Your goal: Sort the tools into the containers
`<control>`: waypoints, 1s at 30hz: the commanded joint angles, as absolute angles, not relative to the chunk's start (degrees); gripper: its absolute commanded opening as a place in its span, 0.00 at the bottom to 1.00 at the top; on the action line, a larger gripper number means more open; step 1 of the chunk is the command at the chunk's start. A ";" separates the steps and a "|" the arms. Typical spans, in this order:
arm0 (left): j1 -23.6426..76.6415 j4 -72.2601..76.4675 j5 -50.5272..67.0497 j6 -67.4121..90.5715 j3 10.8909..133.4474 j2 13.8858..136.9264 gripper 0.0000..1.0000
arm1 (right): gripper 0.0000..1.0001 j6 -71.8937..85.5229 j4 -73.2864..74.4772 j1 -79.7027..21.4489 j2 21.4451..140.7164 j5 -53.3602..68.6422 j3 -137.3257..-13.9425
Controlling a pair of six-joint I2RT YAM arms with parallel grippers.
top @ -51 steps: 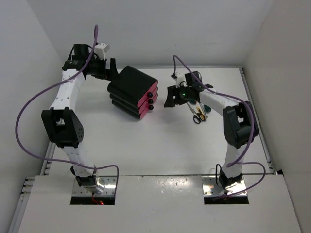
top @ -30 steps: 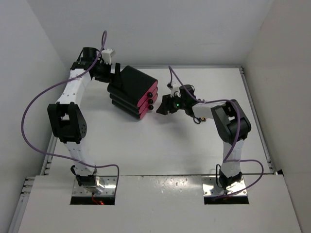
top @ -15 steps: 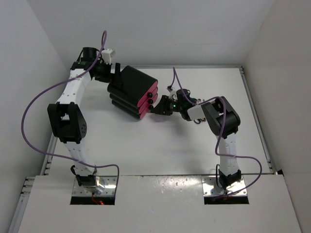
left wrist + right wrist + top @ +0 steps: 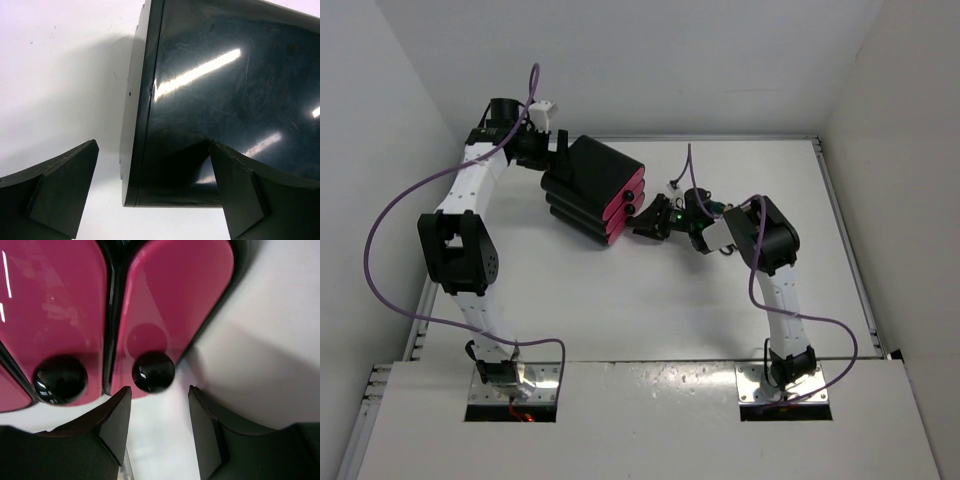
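The black cabinet (image 4: 588, 180) sits at the back middle of the table, its three magenta-pink drawers (image 4: 621, 205) facing right. My left gripper (image 4: 558, 158) is open at the cabinet's back; in the left wrist view its jaws (image 4: 153, 144) straddle the cabinet's (image 4: 225, 95) rear corner. My right gripper (image 4: 643, 222) is open right at the drawer fronts. In the right wrist view its jaws (image 4: 157, 392) stand just short of the round black knob (image 4: 153, 371) of an end drawer (image 4: 175, 295), not touching it. A second knob (image 4: 60, 378) is to the left. The tools are hidden behind my right arm.
White walls close in the table on the left, back and right. A metal rail (image 4: 845, 235) runs along the table's right edge. Purple cables (image 4: 395, 210) loop from both arms.
My right gripper has moved left across the table from the tool pile to the drawer knobs. My left gripper closed in on the cabinet's back early on, then stayed still.
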State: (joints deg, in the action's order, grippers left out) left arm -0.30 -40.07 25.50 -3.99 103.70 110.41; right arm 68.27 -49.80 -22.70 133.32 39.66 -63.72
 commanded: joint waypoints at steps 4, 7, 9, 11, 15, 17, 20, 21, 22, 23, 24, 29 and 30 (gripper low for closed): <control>0.26 -41.75 23.73 -5.19 102.22 112.06 1.00 | 0.50 73.03 -56.60 -22.68 136.31 40.17 -69.43; 0.26 -41.75 23.20 -5.19 101.08 112.58 1.00 | 0.49 73.04 -56.60 -22.68 136.85 40.17 -70.75; 0.26 -41.75 23.20 -5.71 101.07 112.59 1.00 | 0.46 73.04 -56.60 -22.68 137.37 40.17 -70.75; 0.26 -41.23 23.20 -5.71 100.46 112.59 1.00 | 0.39 73.04 -57.30 -22.68 137.37 40.17 -70.75; 0.26 -40.70 22.68 -5.71 99.23 112.59 1.00 | 0.26 73.04 -58.62 -22.15 137.90 40.78 -70.75; 0.26 -40.69 22.68 -5.71 99.23 112.59 1.00 | 0.20 73.04 -59.41 -21.62 137.90 41.48 -69.44; 0.26 -40.08 22.68 -5.19 98.70 112.59 1.00 | 0.09 71.90 -60.99 -21.01 136.15 43.58 -66.54; 0.26 -40.08 22.68 -4.58 98.70 113.11 1.00 | 0.08 71.37 -61.00 -21.01 135.27 44.12 -65.75; 0.26 -40.08 22.68 -4.57 98.70 113.12 1.00 | 0.08 70.85 -61.00 -20.48 134.74 44.12 -64.96; 0.26 -40.08 22.07 -3.87 98.70 113.64 1.00 | 0.08 70.84 -61.61 -20.48 134.74 44.90 -63.12; 0.26 -40.08 22.06 -3.87 98.70 113.64 0.99 | 0.07 70.32 -62.22 -20.48 134.04 45.43 -62.24; 0.26 -39.55 22.06 -3.34 98.70 113.64 0.99 | 0.05 70.31 -64.07 -18.02 132.02 48.24 -57.58; 0.26 -39.55 22.06 -3.34 98.70 113.64 0.99 | 0.05 70.31 -64.68 -18.02 132.01 48.25 -56.87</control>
